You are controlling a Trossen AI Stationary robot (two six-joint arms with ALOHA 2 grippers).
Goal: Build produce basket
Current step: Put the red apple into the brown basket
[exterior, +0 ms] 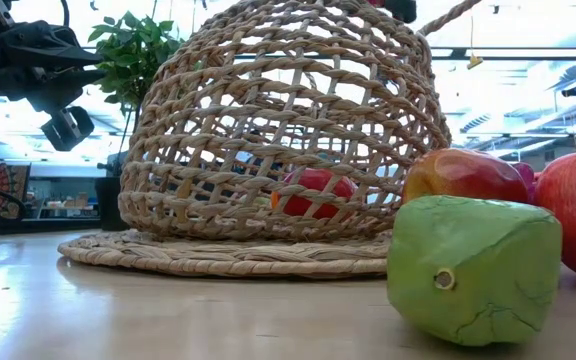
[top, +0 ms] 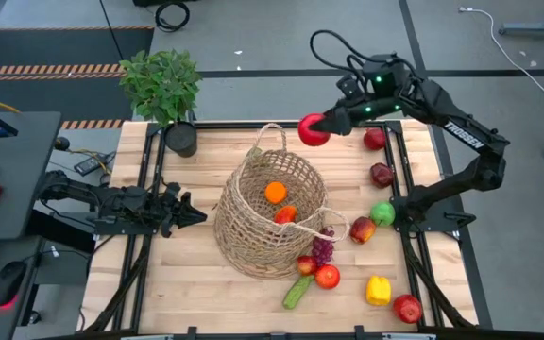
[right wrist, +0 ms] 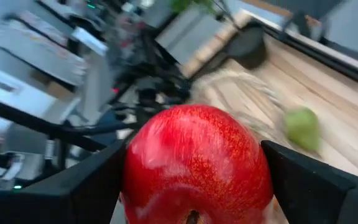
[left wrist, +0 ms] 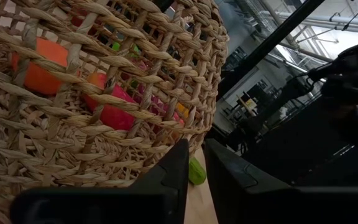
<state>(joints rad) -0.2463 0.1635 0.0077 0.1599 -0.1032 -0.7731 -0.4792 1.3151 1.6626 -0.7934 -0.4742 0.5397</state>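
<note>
- Partly filled, the basket (top: 270,215) is seen mid-desk (top: 206,283), standing upright on its base, with an orange (top: 275,193) and a red piece (top: 285,214) already inside.
- One red apple (top: 314,131) is held clamped in the right tool (top: 321,127), raised near the basket's far handle.
- Most produce is left outside: a green apple (top: 382,213), a yellow pepper (top: 378,290), a cucumber (top: 297,291), grapes (top: 322,249) and more red apples.
- Left tool (top: 195,214) is shown waiting beside the basket, fingers nearly together and empty.
- Open tan weave is noted, loop handles included.

White "TROSSEN" lettering on the right arm (top: 464,135)
</note>
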